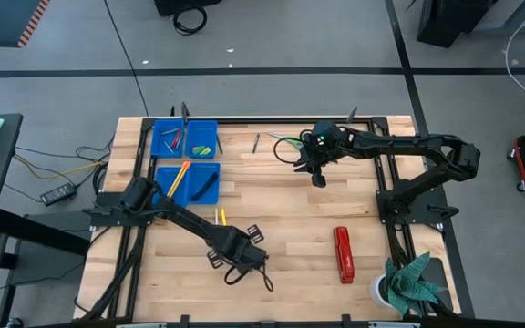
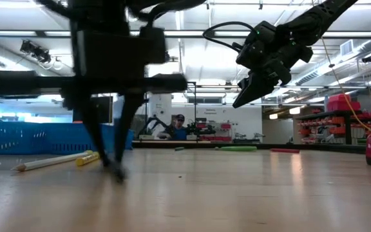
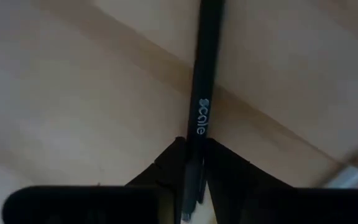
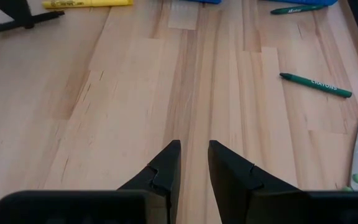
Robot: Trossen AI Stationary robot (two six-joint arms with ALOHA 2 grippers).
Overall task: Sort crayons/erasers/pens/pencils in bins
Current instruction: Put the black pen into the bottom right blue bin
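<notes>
**A:** What is hard to make out here?

**B:** From above, the left gripper sits low over the near middle of the pale wooden slat table, and its own dark body hides what is between its fingers. The left wrist view settles it: the two fingers are narrowed onto a thin black pen, which runs away from them across the wood. The pen's far end is cut off by the picture's top edge. In the low view that gripper is a dark blur with its tips down at the tabletop.

**A:** And the rest of the task's things?

**B:** Four bright-blue plastic bins sit in a block at the far left of the table. The contents are small: thin coloured sticks in one, a dark stick in another; I cannot name more. A yellow pencil lies on the table just beside the left arm. A green crayon lies on open wood ahead of the right gripper.

**A:** Room to move?

**B:** The right gripper hangs in the air over the far middle, its fingers a narrow gap apart with nothing between them. Bare wood spreads between the two arms. A long red stapler lies well to the right of the left gripper, near the front edge.

**A:** Any writing?

**B:** The pen's barrel carries white letters reading "scale". The crayon is printed "CRAYONS".
</notes>
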